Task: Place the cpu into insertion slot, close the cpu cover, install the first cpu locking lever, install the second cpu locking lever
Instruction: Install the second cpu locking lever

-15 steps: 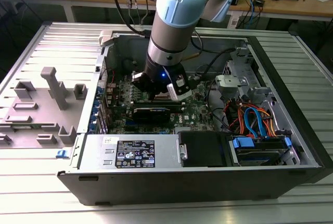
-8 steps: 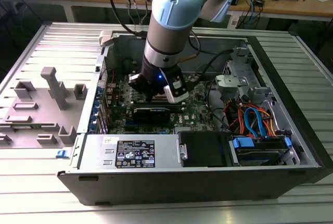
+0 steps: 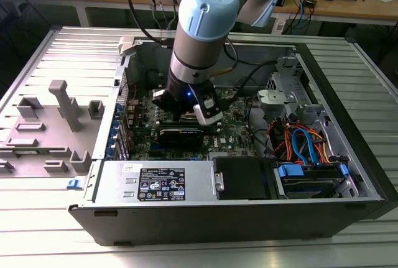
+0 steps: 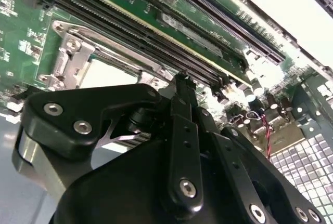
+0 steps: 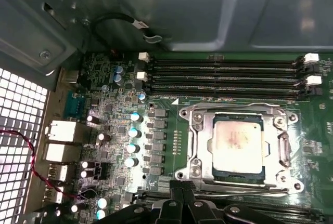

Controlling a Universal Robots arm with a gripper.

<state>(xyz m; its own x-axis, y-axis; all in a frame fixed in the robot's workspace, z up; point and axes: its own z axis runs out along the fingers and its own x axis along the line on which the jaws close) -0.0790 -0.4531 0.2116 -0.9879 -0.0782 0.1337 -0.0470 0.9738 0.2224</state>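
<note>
The cpu (image 5: 238, 143), a silver-grey square, lies in the insertion slot (image 5: 183, 114) on the green motherboard. The cpu cover (image 5: 200, 146), a silvery frame, lies flat around it. Thin metal levers run along two opposite sides of the frame (image 5: 244, 186) (image 5: 234, 106). My gripper (image 5: 186, 193) hovers just beside the socket's edge, fingers pressed together with nothing between them. The second wrist view shows the gripper (image 4: 182, 81) in front of the cpu (image 4: 106, 70) and the cover (image 4: 73, 52). In the exterior view the gripper (image 3: 189, 112) reaches down into the open computer case.
Long black memory slots (image 5: 223, 76) run beside the socket. A black graphics card (image 3: 180, 134), a power supply (image 3: 158, 181) and a drive bay with blue and orange cables (image 3: 311, 150) crowd the case. A grey fixture tray (image 3: 50, 131) sits at the exterior view's left.
</note>
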